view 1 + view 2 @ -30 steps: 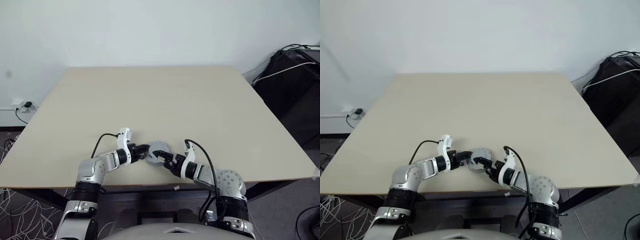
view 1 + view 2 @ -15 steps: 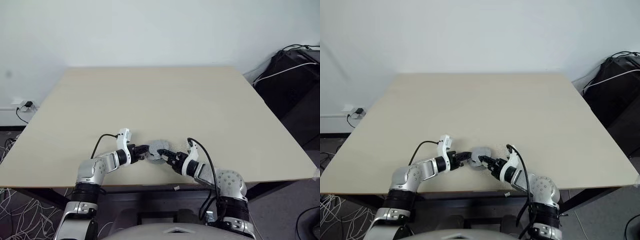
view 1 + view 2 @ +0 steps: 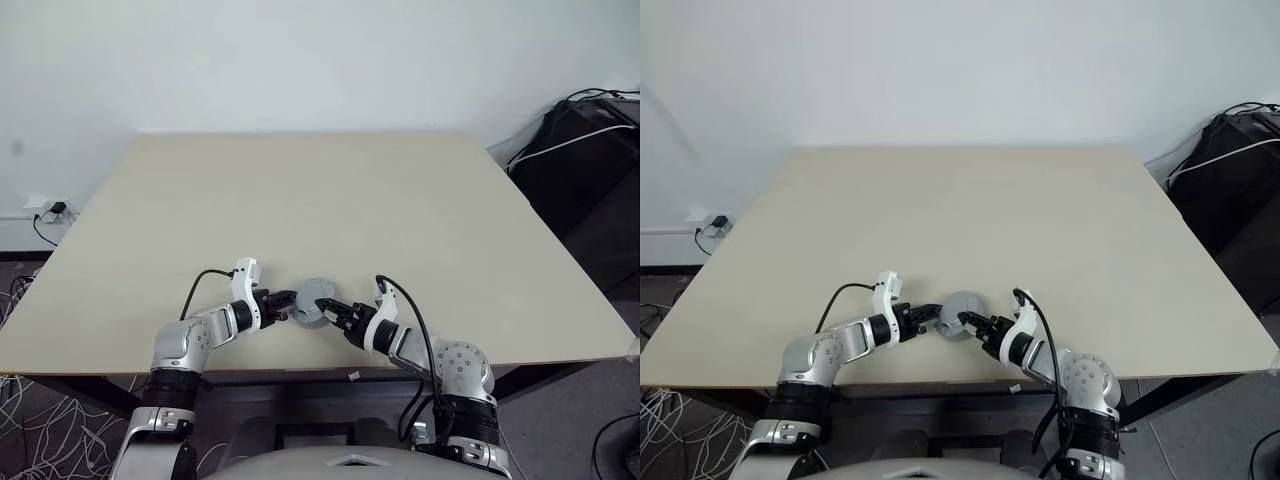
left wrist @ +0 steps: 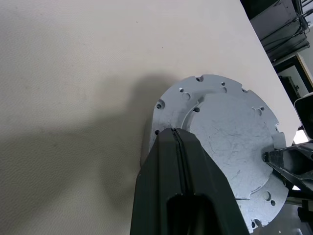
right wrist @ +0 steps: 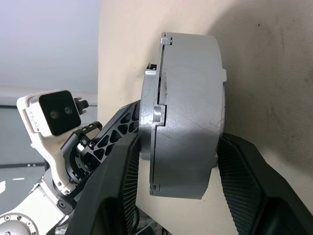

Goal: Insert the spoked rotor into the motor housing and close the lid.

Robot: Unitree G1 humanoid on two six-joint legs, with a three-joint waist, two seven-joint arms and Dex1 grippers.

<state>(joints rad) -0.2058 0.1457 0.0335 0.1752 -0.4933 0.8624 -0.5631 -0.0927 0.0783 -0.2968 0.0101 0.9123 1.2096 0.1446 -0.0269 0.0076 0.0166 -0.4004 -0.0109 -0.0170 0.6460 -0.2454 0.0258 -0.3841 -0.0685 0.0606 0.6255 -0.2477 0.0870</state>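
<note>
Only the motor housing (image 5: 188, 115) shows outwardly, gripped by right hand (image 5: 176, 169); left hand (image 4: 178, 142) pinched closed.

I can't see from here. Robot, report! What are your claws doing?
Left claw shut, resting on the lid. Right claw straddles the motor housing. Nothing in the way.

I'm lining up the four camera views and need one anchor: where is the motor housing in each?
Left eye view: motor housing, near table edge, between both grippers.
Right eye view, same spot.
Left wrist view, flat grey face.
Right wrist view, seen side-on.
Shared landmark: the beige table.
</note>
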